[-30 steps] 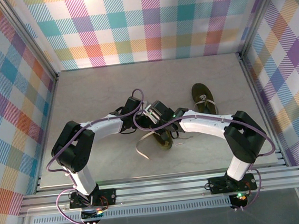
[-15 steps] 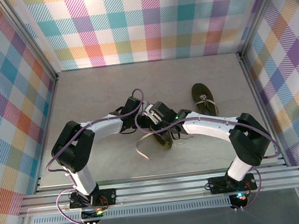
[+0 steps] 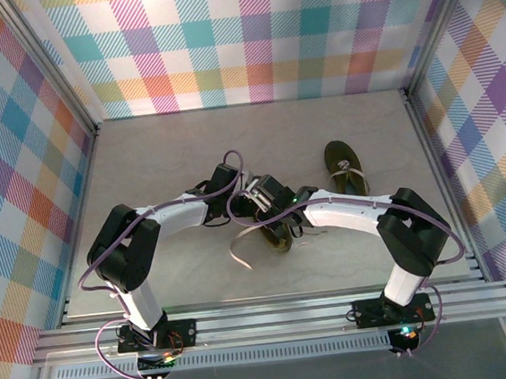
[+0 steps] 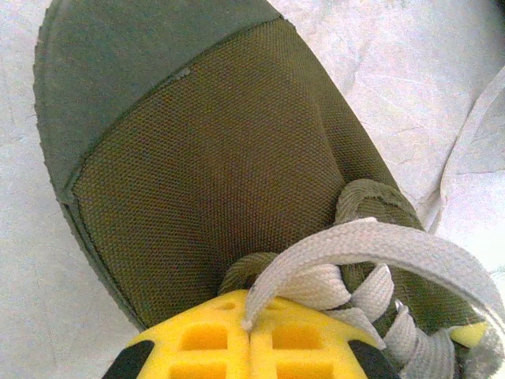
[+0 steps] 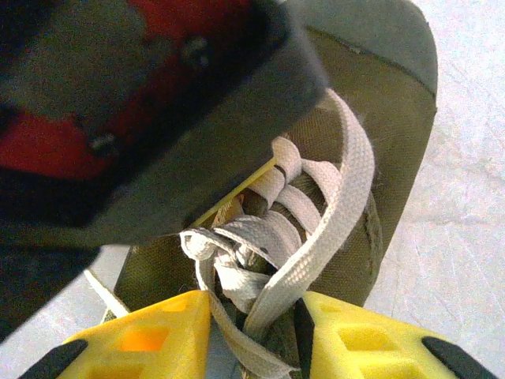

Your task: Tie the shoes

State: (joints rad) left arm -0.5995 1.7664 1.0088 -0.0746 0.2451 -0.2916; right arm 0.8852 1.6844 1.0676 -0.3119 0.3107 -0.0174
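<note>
One dark olive shoe [image 3: 278,234] lies mid-table under both grippers; the other shoe [image 3: 345,167] lies to its right, further back. My left gripper [image 3: 253,192] hangs over the near shoe's toe [image 4: 197,158]. Its yellow fingers [image 4: 251,328] are shut on a pale flat lace [image 4: 371,245] that arches away to the right. My right gripper [image 3: 270,207] comes from the heel side, and its gripper [image 5: 256,304] is open, its fingers straddling the knotted lace strands [image 5: 237,253]. One long lace [image 5: 347,181] loops up between them over the shoe [image 5: 394,103].
A loose lace end [image 3: 238,249] trails on the marble-look table [image 3: 160,154] to the front left of the near shoe. The dark and red body of the left gripper [image 5: 118,103] is blurred close above the shoe. Checked walls [image 3: 256,37] enclose three sides.
The right arm's elbow swung out a little and came back. Both grippers stay over the near shoe, the left one still pinching the lace.
</note>
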